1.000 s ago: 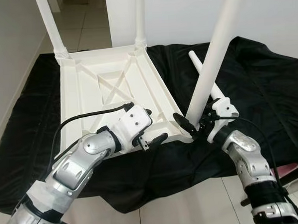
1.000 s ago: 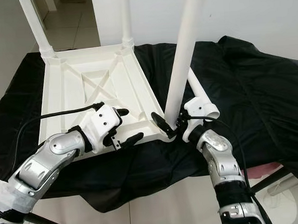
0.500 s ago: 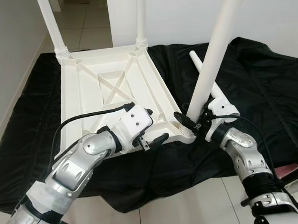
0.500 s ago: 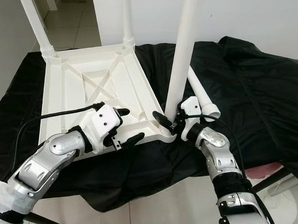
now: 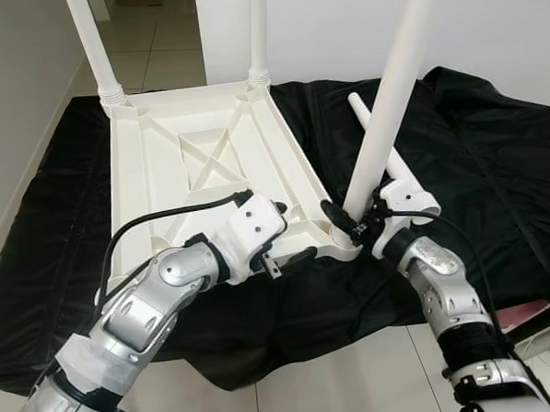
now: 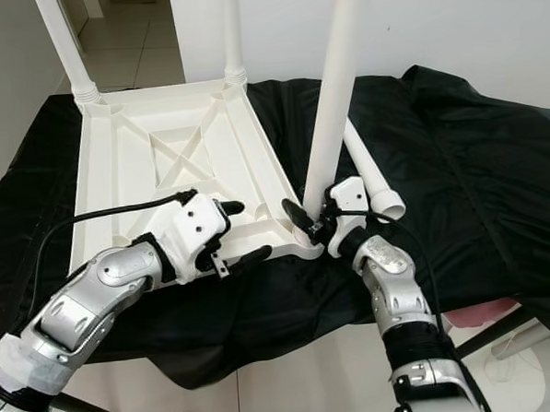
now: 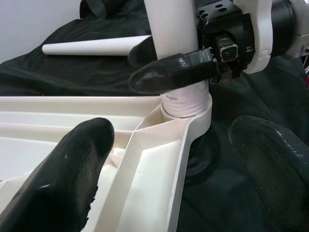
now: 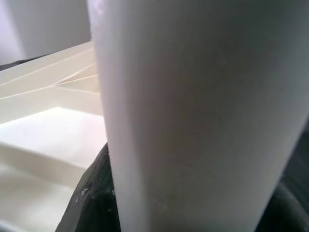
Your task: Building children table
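Left eye view: right gripper (image 5: 352, 228), clamped on the tall white plastic leg (image 5: 385, 103), holds it in the upturned white tabletop (image 5: 199, 164) socket at five o'clock; left gripper (image 5: 286, 235) stays wide.

Even, soft daylight fills the room, the head views sharp. The white leg (image 8: 198, 116) pressed between the right gripper's fingers is a blur; the left fingertips (image 7: 72, 169) loom soft, faintly glossy.

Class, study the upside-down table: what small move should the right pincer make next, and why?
Probably keep twisting the leg down: the right pincer grips its base in the corner socket, threads still show, and the left pincer straddles the tabletop edge.
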